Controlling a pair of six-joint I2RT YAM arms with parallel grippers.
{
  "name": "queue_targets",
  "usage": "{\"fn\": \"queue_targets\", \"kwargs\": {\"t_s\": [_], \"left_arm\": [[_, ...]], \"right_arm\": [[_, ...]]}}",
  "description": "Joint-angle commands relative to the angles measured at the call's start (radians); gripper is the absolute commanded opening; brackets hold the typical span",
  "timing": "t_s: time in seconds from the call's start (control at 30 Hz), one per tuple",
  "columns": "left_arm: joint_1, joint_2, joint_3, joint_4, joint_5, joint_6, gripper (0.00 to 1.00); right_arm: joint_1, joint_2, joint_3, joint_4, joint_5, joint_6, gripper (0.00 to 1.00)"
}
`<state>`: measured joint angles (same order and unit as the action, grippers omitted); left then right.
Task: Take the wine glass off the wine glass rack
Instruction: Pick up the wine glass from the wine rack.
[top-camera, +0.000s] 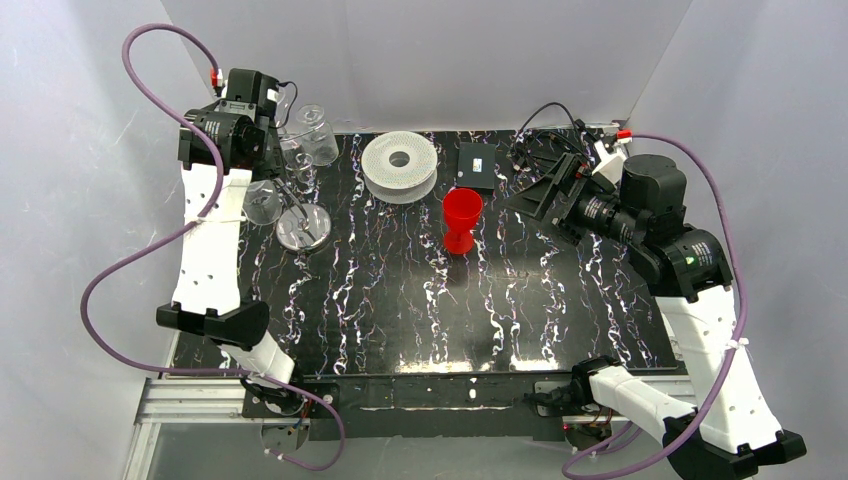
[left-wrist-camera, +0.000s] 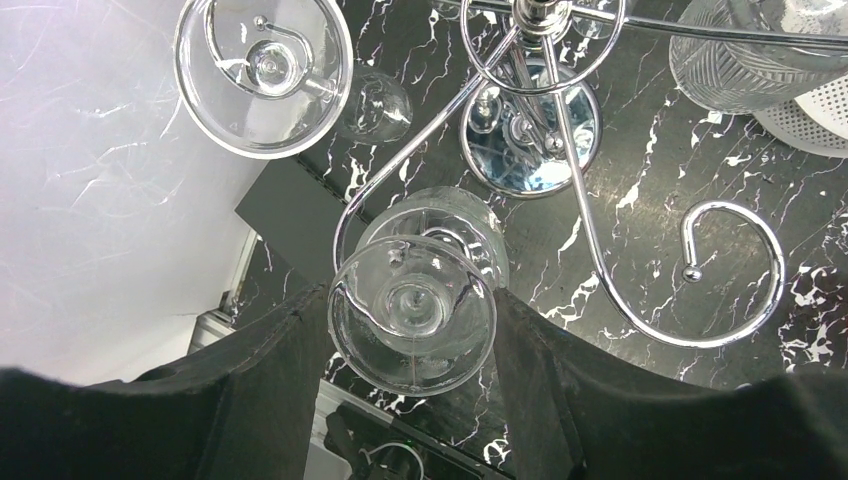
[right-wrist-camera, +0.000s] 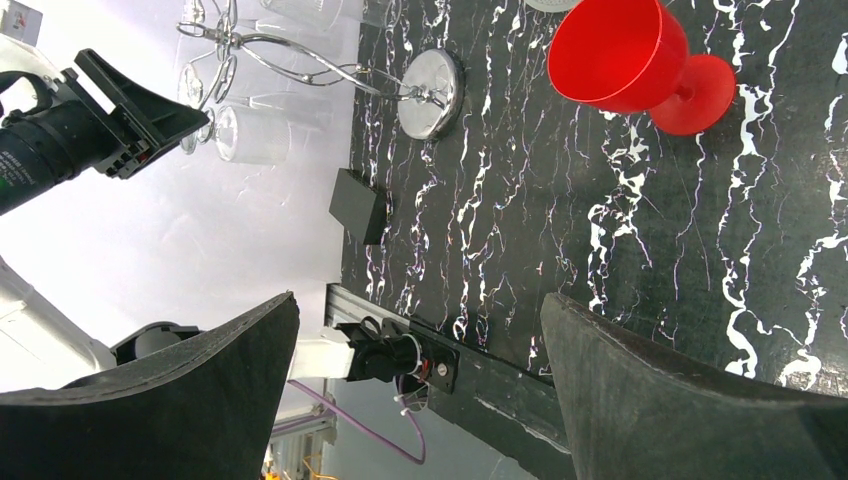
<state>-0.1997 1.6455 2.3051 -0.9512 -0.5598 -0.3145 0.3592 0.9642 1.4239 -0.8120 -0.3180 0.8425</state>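
Note:
The wine glass rack (left-wrist-camera: 560, 150), a silver wire tree, stands on its round chrome base (top-camera: 303, 228) at the table's left. A clear wine glass (left-wrist-camera: 412, 315) hangs upside down on one curved arm, its round foot toward the left wrist camera. My left gripper (left-wrist-camera: 410, 345) is shut on that foot, with a black finger (left-wrist-camera: 285, 370) pressed against each side. The glass still sits in the arm's hook. A second wine glass (left-wrist-camera: 262, 72) hangs on another arm. My right gripper (right-wrist-camera: 420, 340) hovers open and empty at the table's back right (top-camera: 540, 190).
A red plastic goblet (top-camera: 462, 218) stands mid-table, with a white ribbed spool (top-camera: 399, 163) and a flat black box (top-camera: 477, 165) behind it. A cut-glass tumbler (top-camera: 312, 130) is by the rack at the back. An empty curled rack arm (left-wrist-camera: 730, 270) juts out to the right.

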Motion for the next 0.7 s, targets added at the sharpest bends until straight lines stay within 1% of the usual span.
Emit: {"fn": "queue_targets", "kwargs": {"t_s": [0.0,0.2,0.43,0.67], "left_arm": [[0.003,-0.054,-0.008,-0.294,-0.029,0.000,0.37],[0.003,-0.057,-0.008,-0.293,-0.039,0.008,0.38],[0.003,-0.063,-0.016,-0.304,-0.092,0.005,0.37],[0.004,-0.067,-0.020,-0.306,-0.112,0.008,0.37]], "right_arm": [[-0.005,-0.004,-0.003,0.044,-0.014,0.006,0.98],[-0.005,-0.004,-0.006,0.042,-0.012,0.002,0.99],[-0.005,-0.004,-0.004,0.040,-0.011,0.000,0.98],[-0.005,-0.005,-0.004,0.040,-0.013,0.001,0.98]]}}
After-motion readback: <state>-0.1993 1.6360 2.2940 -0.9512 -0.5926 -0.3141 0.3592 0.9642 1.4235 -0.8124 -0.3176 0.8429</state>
